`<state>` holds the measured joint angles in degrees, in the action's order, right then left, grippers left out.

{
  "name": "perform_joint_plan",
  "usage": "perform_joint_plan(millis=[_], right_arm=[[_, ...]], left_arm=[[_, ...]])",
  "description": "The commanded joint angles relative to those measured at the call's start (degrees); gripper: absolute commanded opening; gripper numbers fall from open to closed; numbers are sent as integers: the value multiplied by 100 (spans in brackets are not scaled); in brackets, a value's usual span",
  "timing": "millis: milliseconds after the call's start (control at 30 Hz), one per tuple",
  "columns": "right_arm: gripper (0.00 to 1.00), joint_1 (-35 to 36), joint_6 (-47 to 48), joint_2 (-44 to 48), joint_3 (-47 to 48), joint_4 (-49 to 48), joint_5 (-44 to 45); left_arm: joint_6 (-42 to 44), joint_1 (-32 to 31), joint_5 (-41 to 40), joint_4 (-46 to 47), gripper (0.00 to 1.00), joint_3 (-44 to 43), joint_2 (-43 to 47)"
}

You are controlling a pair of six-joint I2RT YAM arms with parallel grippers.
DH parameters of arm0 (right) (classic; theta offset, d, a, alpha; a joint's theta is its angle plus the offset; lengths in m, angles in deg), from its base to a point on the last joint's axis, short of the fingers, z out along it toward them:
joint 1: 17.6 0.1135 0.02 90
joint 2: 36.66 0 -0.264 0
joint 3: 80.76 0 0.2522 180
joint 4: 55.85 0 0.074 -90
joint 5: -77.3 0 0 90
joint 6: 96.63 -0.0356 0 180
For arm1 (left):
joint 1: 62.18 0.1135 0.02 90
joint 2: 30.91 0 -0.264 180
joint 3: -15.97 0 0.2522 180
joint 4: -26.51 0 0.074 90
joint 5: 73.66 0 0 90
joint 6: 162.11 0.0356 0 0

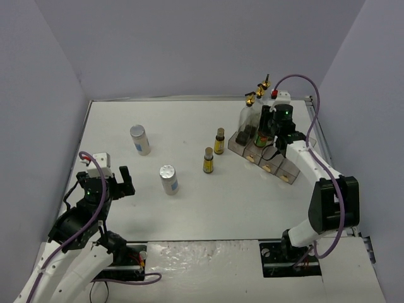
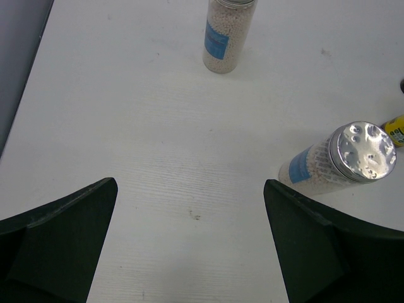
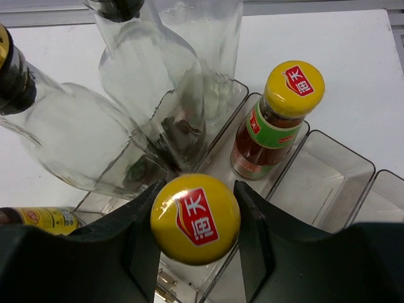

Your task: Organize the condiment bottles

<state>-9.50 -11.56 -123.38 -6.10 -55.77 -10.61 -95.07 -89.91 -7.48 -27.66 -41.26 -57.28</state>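
Note:
My right gripper [image 1: 267,131] is over the clear rack [image 1: 283,169], shut on the yellow cap of a red-sauce bottle [image 3: 196,218]. That bottle hangs over the rack compartment [image 3: 218,161] where another red-sauce bottle [image 3: 278,120] stands. Three tall clear glass bottles [image 3: 158,76] with gold pourers [image 1: 260,88] crowd the rack's far end. Two small dark yellow-labelled bottles [image 1: 219,141] [image 1: 208,160] stand on the table left of the rack. Two white silver-lidded shakers [image 1: 140,139] [image 1: 168,180] stand mid-left. My left gripper [image 1: 113,183] is open and empty, just left of the nearer shaker [image 2: 341,161].
The rack's two nearer compartments [image 3: 328,177] hold nothing. Grey walls close in the white table [image 1: 189,208] at the back and both sides. The far shaker [image 2: 227,35] shows in the left wrist view, with bare table between it and my fingers [image 2: 63,240].

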Motion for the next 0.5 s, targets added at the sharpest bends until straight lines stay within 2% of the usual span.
perform_joint_plan(millis=[0, 333, 400, 467], right_arm=[[0, -63, 181, 32, 315, -1372, 20], [1, -63, 183, -356, -96, -1754, -34], [5, -63, 185, -372, -194, -1760, -16], [13, -63, 197, -353, -243, -1706, -27]], left_arm=[[20, 39, -132, 318, 100, -101, -61], [20, 30, -164, 314, 100, -101, -84], [11, 39, -176, 314, 100, -101, -79], [2, 30, -176, 314, 100, -101, -91]])
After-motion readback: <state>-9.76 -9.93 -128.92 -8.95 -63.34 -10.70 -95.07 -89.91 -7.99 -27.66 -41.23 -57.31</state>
